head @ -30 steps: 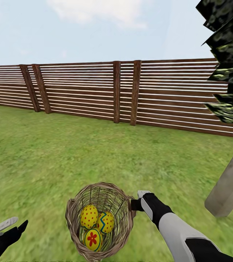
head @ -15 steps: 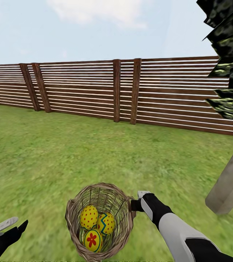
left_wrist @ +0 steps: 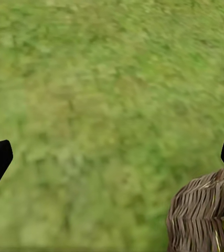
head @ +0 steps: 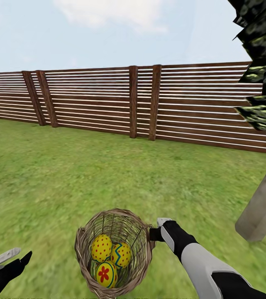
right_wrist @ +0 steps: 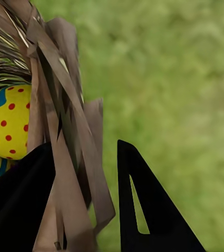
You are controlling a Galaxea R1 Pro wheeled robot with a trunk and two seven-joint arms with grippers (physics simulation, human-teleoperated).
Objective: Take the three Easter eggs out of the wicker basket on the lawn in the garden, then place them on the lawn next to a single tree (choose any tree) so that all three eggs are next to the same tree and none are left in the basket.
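The right hand (head: 154, 232) is closed on the rim of the wicker basket (head: 83, 245), likely so it can be carried to the tree (head: 263, 207). The three Easter eggs (head: 110, 257) are kept inside; the left hand (head: 8, 259) is held wide.

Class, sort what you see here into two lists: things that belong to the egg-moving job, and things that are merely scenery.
Belongs to the job:
- red-dotted egg
- blue-zigzag egg
- red-flower egg
- wicker basket, its rim between the right pincer's fingers
- tree trunk

Just scenery:
- lawn
- slatted wooden fence
- sky
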